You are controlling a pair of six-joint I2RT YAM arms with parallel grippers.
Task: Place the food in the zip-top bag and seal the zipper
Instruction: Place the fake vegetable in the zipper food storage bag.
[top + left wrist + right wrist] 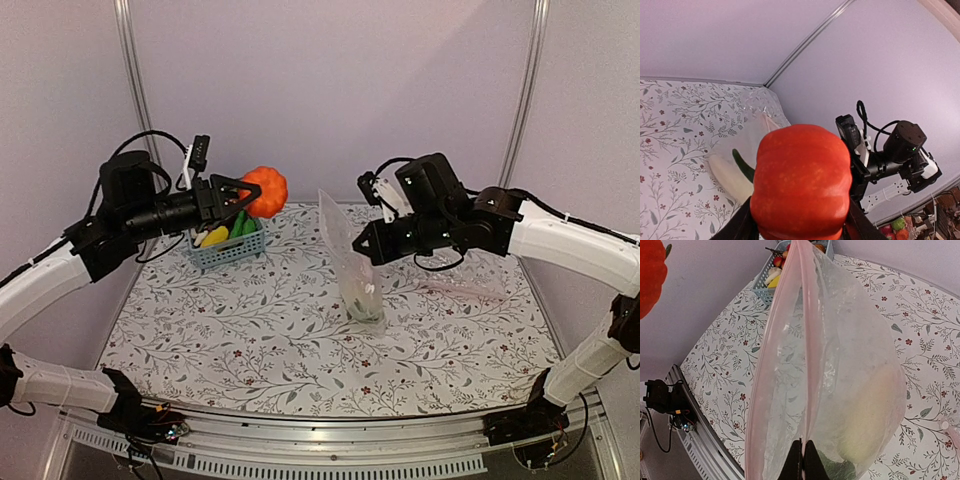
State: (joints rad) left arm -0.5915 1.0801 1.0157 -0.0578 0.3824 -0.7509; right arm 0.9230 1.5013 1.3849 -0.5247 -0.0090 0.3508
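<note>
Orange and ribbed like a small pumpkin, the round toy piece is clamped in the left gripper and held in the air just above the small blue plastic basket at the far left of the table. In the left wrist view the black fingers press against its lower flanks, one on each side. A yellow item and a green item show over the basket's rim.

The thin, crinkly, transparent zip-top bag stands upright near the middle of the floral-patterned table cover, with its bottom on the surface. The right gripper holds it by one edge, its two dark fingers pinched tight on the plastic. The faintly pink zipper strip runs along the bag's mouth edge. In the right wrist view its two sides appear parted along much of their length.

A long cream-white toy vegetable lies inside the bag, leaning down to the bottom, where a dark green part shows. The orange piece hangs to the left of the bag's mouth and apart from it.

A second clear plastic bag lies flat on the table cover to the right, beneath the right arm
</note>
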